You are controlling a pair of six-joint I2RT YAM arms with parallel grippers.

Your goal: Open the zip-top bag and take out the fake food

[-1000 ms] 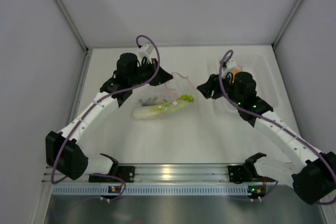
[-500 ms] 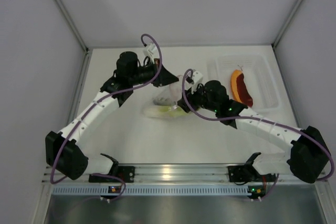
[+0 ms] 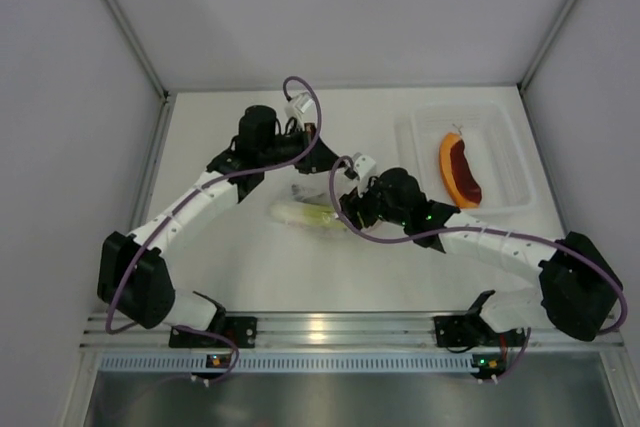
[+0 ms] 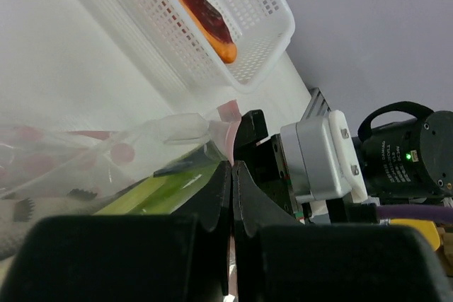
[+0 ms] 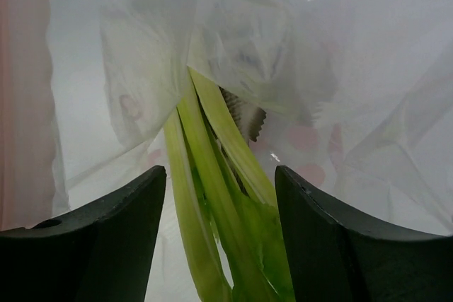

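The clear zip-top bag (image 3: 312,190) lies mid-table with its mouth toward the right arm. My left gripper (image 3: 320,159) is shut on the bag's upper edge by the pink zip strip (image 4: 228,111); its jaws (image 4: 232,166) are pressed together on the film. My right gripper (image 3: 348,209) is open at the bag's mouth, and its fingers (image 5: 219,175) stand on either side of the yellow-green leek leaves (image 5: 226,231) without closing. The leek (image 3: 305,215) lies inside the bag. A dark patterned piece (image 5: 244,117) lies behind the leaves inside the bag. The orange and dark red slice (image 3: 460,169) lies in the tray.
The rigid clear tray (image 3: 500,127) stands at the back right; it shows as a white perforated basket (image 4: 233,61) in the left wrist view. The right arm's wrist (image 4: 318,160) is close beside my left fingers. Enclosure walls stand left, right and behind.
The right arm swung left from the tray to the bag's mouth, leaving the slice in the tray. The left gripper shifted slightly right, still holding the bag's edge.
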